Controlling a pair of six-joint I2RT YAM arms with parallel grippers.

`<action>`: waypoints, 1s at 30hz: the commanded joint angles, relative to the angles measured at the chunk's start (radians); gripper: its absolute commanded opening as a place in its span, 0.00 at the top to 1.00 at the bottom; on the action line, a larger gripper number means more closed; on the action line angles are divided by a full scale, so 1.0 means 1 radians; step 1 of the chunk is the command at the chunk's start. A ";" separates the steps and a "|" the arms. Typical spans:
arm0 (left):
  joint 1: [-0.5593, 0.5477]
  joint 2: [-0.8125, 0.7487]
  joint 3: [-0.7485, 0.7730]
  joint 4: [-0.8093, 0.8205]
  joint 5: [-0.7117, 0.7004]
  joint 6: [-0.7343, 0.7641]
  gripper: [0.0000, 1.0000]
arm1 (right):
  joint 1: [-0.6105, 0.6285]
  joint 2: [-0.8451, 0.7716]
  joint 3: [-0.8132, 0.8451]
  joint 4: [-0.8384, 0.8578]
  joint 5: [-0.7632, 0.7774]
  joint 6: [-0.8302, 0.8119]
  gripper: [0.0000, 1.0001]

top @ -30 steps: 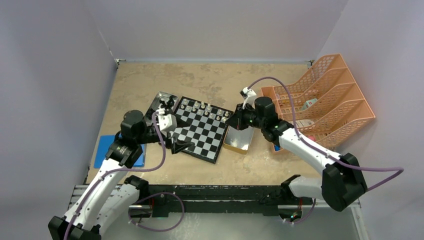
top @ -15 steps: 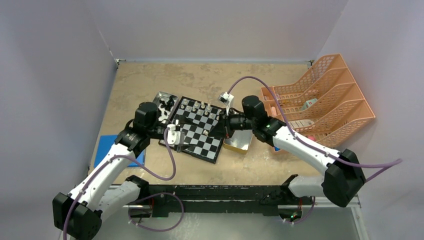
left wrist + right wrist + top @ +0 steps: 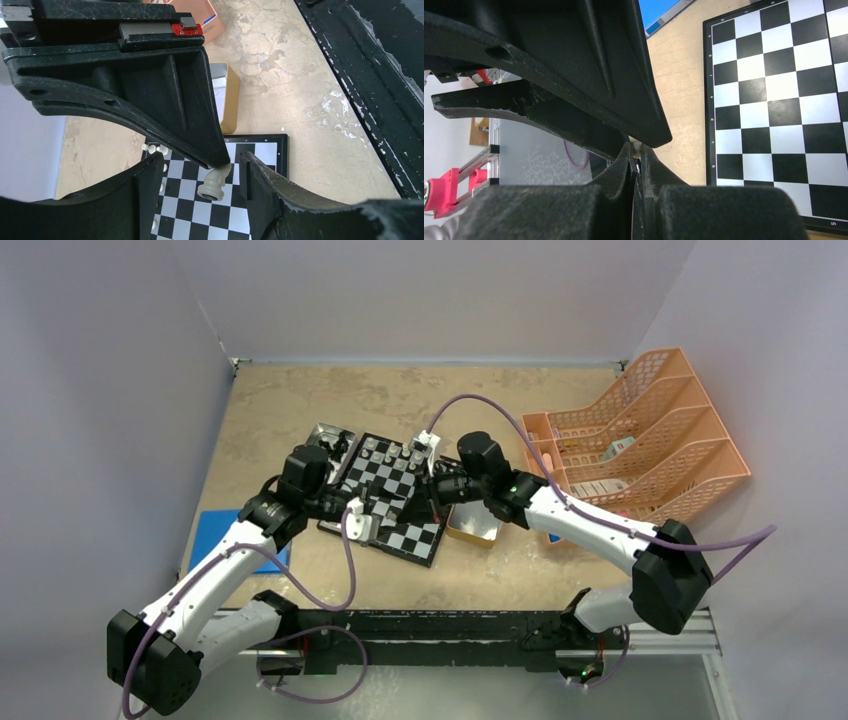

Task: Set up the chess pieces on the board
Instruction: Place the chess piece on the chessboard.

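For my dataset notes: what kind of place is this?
Probably a robot test cell, not a home: plain walls enclose the table, and a black mounting rail runs along its near edge.

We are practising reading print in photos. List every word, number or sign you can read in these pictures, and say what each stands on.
"5": white numeral on the thin black rim of the black and silvery-white chessboard, right wrist view.
Too small to read: labels on the packets in the orange plastic mesh tray rack.
Blurred: faint marks inside the gold metal tin.
No other text can be read.
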 commanded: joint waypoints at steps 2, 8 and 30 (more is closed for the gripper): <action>-0.017 -0.013 0.026 -0.009 -0.030 0.049 0.47 | 0.002 -0.037 0.043 0.007 0.004 -0.003 0.98; -0.019 -0.010 0.028 -0.021 -0.050 0.038 0.51 | 0.002 -0.051 0.030 -0.009 0.032 -0.010 0.98; -0.019 -0.018 0.051 0.087 -0.091 -0.263 0.90 | -0.001 -0.108 -0.001 -0.015 0.227 0.013 0.87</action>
